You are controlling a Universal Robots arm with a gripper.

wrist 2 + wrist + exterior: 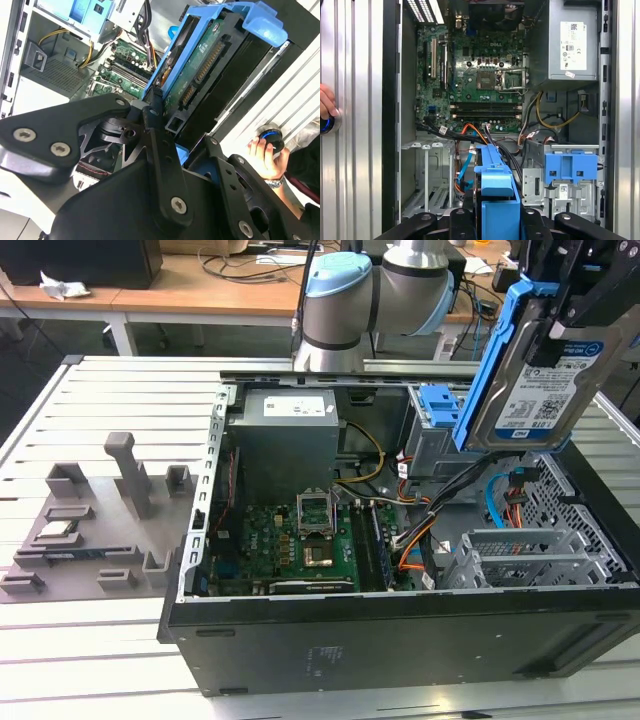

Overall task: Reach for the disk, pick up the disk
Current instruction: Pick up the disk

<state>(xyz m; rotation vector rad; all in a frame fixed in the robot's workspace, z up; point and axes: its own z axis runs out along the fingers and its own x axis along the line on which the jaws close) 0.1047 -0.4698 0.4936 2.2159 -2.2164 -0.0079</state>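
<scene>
The disk hangs tilted on edge above the right end of the open computer case, its white-and-blue label facing the exterior view and its blue side bracket on the exterior view's left. My gripper is shut on its upper end from above. In the second wrist view the disk shows its circuit-board underside inside the blue bracket, and the black fingers clamp its near end. In the first wrist view the disk is seen edge-on, between my gripper's black links.
The open computer case holds a motherboard, a grey power supply, a blue drive-bay latch, an empty drive cage and loose cables. A grey fixture tray lies on the exterior view's left. A person's hand rests on a blue button.
</scene>
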